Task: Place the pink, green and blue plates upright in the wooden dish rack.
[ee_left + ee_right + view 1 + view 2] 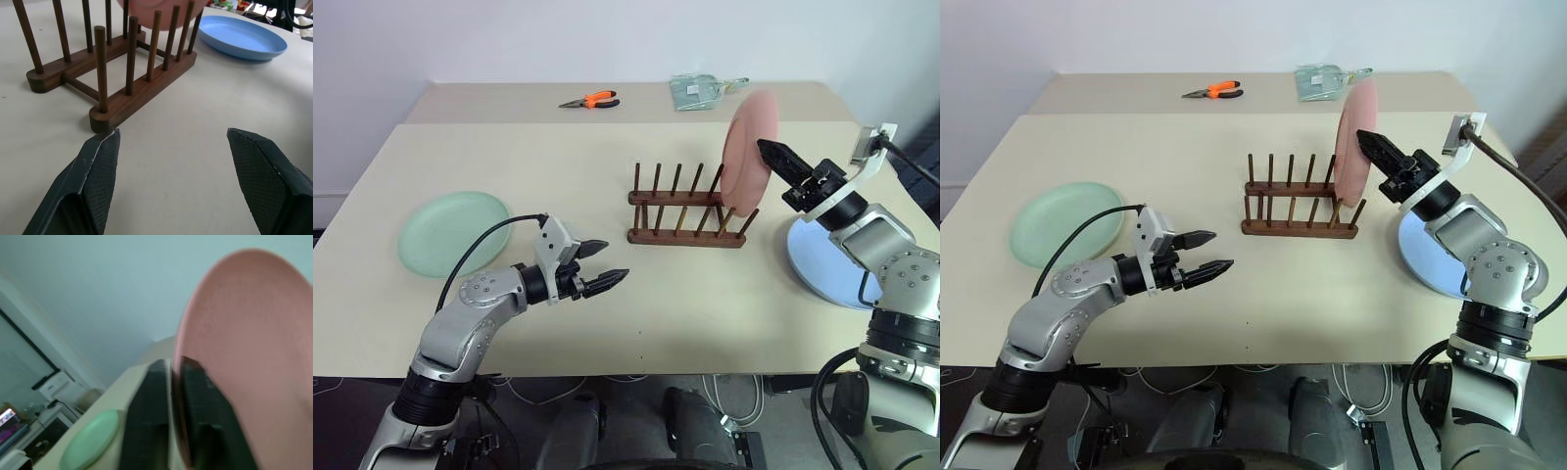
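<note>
Black left pincer (612, 260) nearest, released, jaws spread wide, hovering low over bare desk (705, 313) short of the rack (685, 235). Further left, green plate (453, 231) lying flat, well apart from the rack. On the right, blue plate (822, 269) flat too, near the desk edge under the right arm. Mid-desk, pink plate (744, 157) held upright, being lowered into the rack's right-end slot, between the last pegs. Right pincer (764, 146) at that plate's upper rim; grasping it. Judged one plate of three being racked, pending let-go; green and blue not yet lifted, four slots free. At the far edge, orange-handled pliers (590, 100) and a clear packet (700, 91). No brand, label or writing readable anywhere.
</note>
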### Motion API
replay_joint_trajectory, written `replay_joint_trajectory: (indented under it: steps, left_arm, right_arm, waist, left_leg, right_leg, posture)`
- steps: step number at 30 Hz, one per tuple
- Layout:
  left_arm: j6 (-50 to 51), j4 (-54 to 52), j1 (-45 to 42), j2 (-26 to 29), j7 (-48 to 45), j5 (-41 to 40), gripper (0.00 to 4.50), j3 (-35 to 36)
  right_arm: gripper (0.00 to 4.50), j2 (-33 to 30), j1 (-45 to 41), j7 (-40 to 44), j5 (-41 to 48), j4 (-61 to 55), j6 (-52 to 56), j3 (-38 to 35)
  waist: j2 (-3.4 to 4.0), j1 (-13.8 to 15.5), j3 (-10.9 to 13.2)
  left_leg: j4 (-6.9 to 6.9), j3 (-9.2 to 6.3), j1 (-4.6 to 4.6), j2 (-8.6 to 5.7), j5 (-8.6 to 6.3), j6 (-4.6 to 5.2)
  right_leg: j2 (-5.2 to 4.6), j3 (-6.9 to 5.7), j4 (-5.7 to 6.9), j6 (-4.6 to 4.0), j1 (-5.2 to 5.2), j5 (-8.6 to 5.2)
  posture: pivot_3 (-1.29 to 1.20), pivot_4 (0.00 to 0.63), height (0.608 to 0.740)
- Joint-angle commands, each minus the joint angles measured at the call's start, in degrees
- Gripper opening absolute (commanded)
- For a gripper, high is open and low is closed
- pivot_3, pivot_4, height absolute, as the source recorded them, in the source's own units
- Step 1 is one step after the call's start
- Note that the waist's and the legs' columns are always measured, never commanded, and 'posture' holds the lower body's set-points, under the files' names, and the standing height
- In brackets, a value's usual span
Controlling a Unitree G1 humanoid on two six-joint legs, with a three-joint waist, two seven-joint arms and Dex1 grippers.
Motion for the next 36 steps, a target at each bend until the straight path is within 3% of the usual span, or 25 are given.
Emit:
replay_joint_trajectory:
  steps: [1,2,7,9,12,15,21,28,31,36]
  left_arm:
    - [0.29,-0.94,-0.63,-1.24,1.64,-0.94,4.16,2.32]
    - [0.22,-0.74,-0.61,-1.57,2.11,-0.99,4.46,2.89]
    - [-3.92,4.11,-1.46,-3.17,8.44,3.62,4.46,6.82]
    - [-6.95,9.84,-3.98,-4.99,17.28,8.37,4.50,10.55]
    - [-6.96,18.11,-9.02,-7.50,31.42,10.93,4.50,19.30]
    - [-5.90,21.91,-12.05,-8.56,40.64,11.13,4.50,26.66]
    - [1.30,23.22,-14.16,-8.29,57.68,11.21,4.50,40.04]
    - [15.67,17.49,-11.48,-12.07,59.49,1.82,4.50,48.09]
    - [17.06,16.34,-11.55,-16.89,63.01,-3.72,3.68,54.31]
    - [16.06,14.13,-11.71,-18.68,60.88,-7.04,1.23,53.20]
  right_arm:
    - [2.38,-2.58,-1.90,-0.07,-5.50,-3.54,-6.82,-0.90]
    - [2.86,-3.45,-1.84,0.10,-7.47,-4.24,-8.62,-0.76]
    - [2.86,-9.15,-0.04,1.67,-16.12,-10.08,-14.39,1.26]
    - [3.36,-12.73,0.61,4.70,-19.39,-14.42,-15.80,4.31]
    - [4.47,-15.78,0.13,8.82,-19.95,-22.66,-14.48,10.56]
    - [4.47,-16.05,-0.32,9.86,-22.78,-27.94,-14.05,17.61]
    - [4.47,-10.09,0.02,11.47,-32.05,-30.33,-17.17,34.21]
    - [4.47,-4.11,3.08,12.67,-40.17,-27.19,-22.43,42.54]
    - [4.50,-2.84,3.76,13.02,-42.59,-26.09,-23.54,43.80]
    - [4.50,-1.83,4.00,12.91,-44.23,-25.09,-23.01,42.82]
  waist:
    - [0.01,0.05,0.00]
    - [0.01,0.03,0.00]
    - [0.04,0.08,0.02]
    - [0.08,0.19,0.02]
    - [0.05,-0.15,0.03]
    - [-0.05,-0.58,0.00]
    - [-0.31,-0.83,-0.01]
    - [-0.43,0.18,-0.05]
    - [-0.44,0.27,-0.06]
    - [-0.44,0.49,-0.07]
  left_leg:
    - [0.00,0.00,0.00,-0.01,0.00,0.00]
    - [0.01,0.00,-0.01,-0.01,0.00,0.00]
    - [0.00,0.00,0.00,-0.01,0.00,0.00]
    - [0.00,0.00,0.00,0.00,0.00,0.00]
    - [0.02,-0.01,0.02,0.03,0.00,0.00]
    - [0.00,-0.07,0.02,0.06,-0.01,-0.01]
    - [0.01,-0.12,-0.01,-0.03,0.00,-0.02]
    - [0.06,-0.17,-0.02,-0.08,0.00,-0.05]
    - [0.08,-0.18,0.00,-0.08,0.01,-0.06]
    - [0.08,-0.19,0.02,-0.08,0.02,-0.11]
  right_leg:
    - [0.00,0.00,0.00,0.02,0.00,0.00]
    - [0.00,0.00,0.00,0.02,0.00,0.01]
    - [0.00,0.00,0.00,0.08,0.00,0.03]
    - [0.00,-0.01,-0.02,0.08,0.01,0.03]
    - [0.03,-0.02,0.01,0.38,0.00,-0.05]
    - [0.04,-0.07,0.01,0.46,-0.02,-0.02]
    - [-0.05,-0.09,0.00,0.48,-0.01,-0.01]
    - [-0.05,-0.10,0.04,0.33,0.00,0.10]
    - [-0.04,-0.11,0.09,0.32,0.01,0.10]
    - [-0.03,-0.12,0.13,0.32,0.02,0.09]
  posture:
    - [0.00,0.150,0.740]
    - [0.00,0.150,0.740]
    - [0.00,0.150,0.740]
    - [0.00,0.150,0.740]
    - [0.00,0.150,0.740]
    - [0.00,0.150,0.740]
    - [0.00,0.150,0.740]
    - [0.00,0.150,0.740]
    - [0.00,0.150,0.740]
    - [0.00,0.150,0.740]
